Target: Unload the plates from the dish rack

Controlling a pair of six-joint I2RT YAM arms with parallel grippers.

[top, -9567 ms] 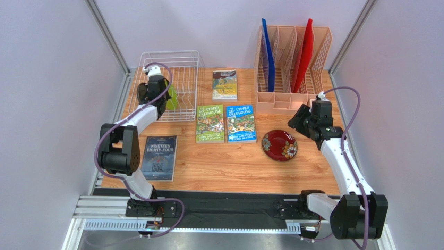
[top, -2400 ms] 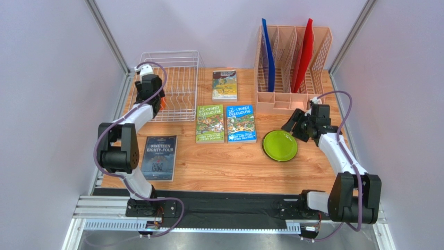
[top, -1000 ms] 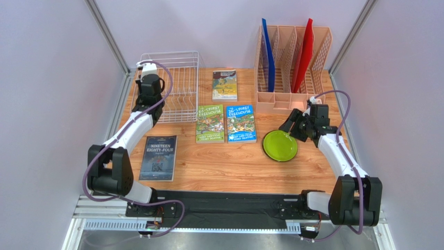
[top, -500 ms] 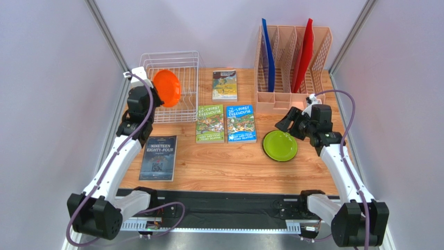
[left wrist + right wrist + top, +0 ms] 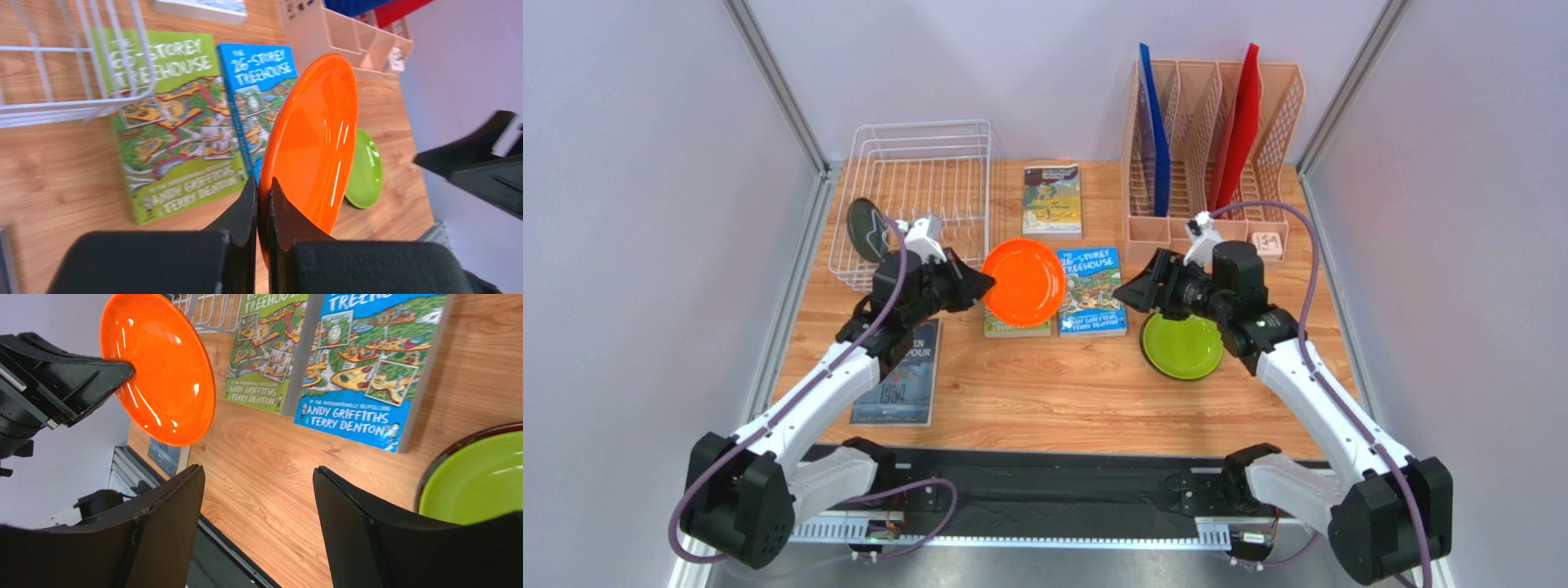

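Dish rack (image 5: 955, 147) holds one plate, the dark grey one (image 5: 868, 229), leaning in its near left corner. Orange plate (image 5: 1022, 282) hangs just right of the rack, its rim pinched tight in my left gripper (image 5: 262, 196). It looks stiff, light, glossy and slippery, so a rim grip suits. Lime green plate (image 5: 1183, 349) lies flat well right of the rack, by my right gripper (image 5: 1149, 279), whose jaws are spread and hold nothing.

Bare table (image 5: 1051, 386) stretches in front of the flat books (image 5: 1091, 300). Above them the orange plate (image 5: 1022, 283) hangs mid-air, blocking the middle; the green plate (image 5: 1183, 355) and peach organizer (image 5: 1281, 110) crowd the right side.
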